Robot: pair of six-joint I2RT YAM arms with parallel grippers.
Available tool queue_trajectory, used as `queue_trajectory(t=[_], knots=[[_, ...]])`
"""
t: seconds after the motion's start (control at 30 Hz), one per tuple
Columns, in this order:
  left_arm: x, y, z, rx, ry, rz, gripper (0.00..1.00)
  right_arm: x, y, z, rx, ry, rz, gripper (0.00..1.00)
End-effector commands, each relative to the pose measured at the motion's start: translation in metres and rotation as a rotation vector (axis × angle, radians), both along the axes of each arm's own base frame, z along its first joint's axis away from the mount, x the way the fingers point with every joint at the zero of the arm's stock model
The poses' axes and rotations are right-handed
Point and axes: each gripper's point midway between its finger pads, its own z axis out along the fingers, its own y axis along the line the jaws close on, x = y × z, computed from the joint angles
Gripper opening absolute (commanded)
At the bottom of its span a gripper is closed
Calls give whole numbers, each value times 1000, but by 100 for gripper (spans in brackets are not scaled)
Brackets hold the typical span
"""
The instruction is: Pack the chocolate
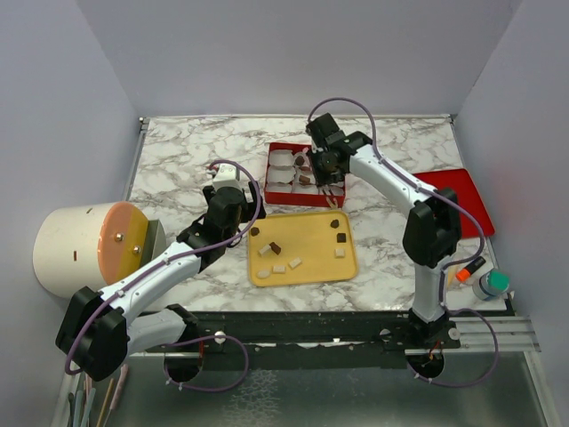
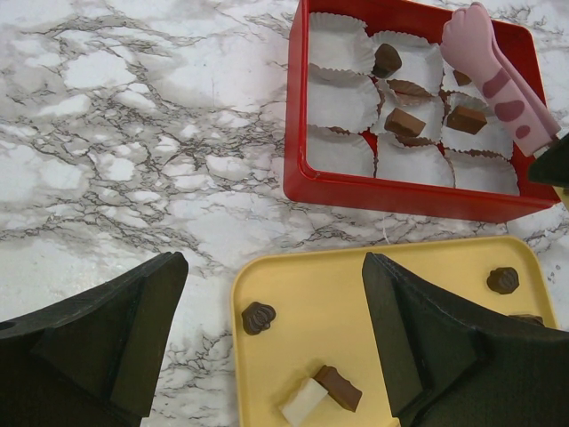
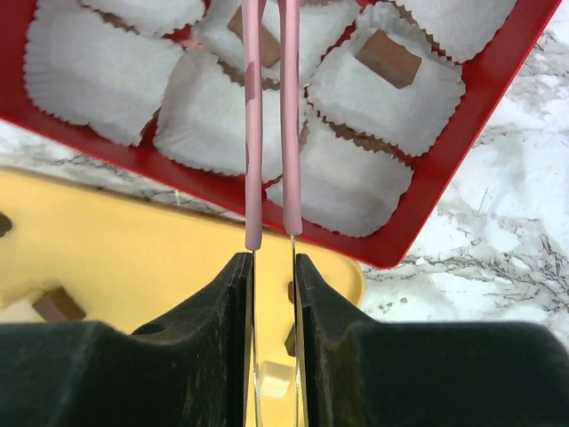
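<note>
A red box [image 1: 277,197] holds white paper cups; a few hold brown chocolate pieces [image 2: 404,122] [image 3: 388,58]. A yellow tray [image 1: 311,267] in front of it carries several loose pieces, among them a domed one [image 2: 258,318] and a brown block [image 2: 339,388] beside a white piece [image 2: 304,402]. My right gripper [image 1: 325,167] [image 3: 271,267] is shut on pink tongs [image 3: 255,133] [image 2: 498,80] whose tips reach over the box's cups. A brown piece [image 3: 267,44] sits at the tips; I cannot tell if it is gripped. My left gripper [image 1: 238,221] [image 2: 267,347] is open and empty above the tray's far-left corner.
A red lid [image 1: 462,191] lies at the right. A large white cylinder with an orange face [image 1: 84,245] stands at the left table edge. An orange-tipped marker [image 1: 468,269] and a green-capped bottle [image 1: 492,283] sit at the near right.
</note>
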Motion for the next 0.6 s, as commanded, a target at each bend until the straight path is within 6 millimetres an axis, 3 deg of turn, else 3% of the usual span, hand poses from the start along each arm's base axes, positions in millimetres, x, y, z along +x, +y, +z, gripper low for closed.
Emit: queue_trajectory(t=[0.0,0.27,0.57], knots=[[1,4,-1,-2,-5,20,90,-18,7,16,18,-36,41,21],[2,6,-2,11,-3,32,90,-56,16,20,-3,-28,106,21],[4,10,-1,33,-3,46,90,-139,42,12,-27,19,253,24]])
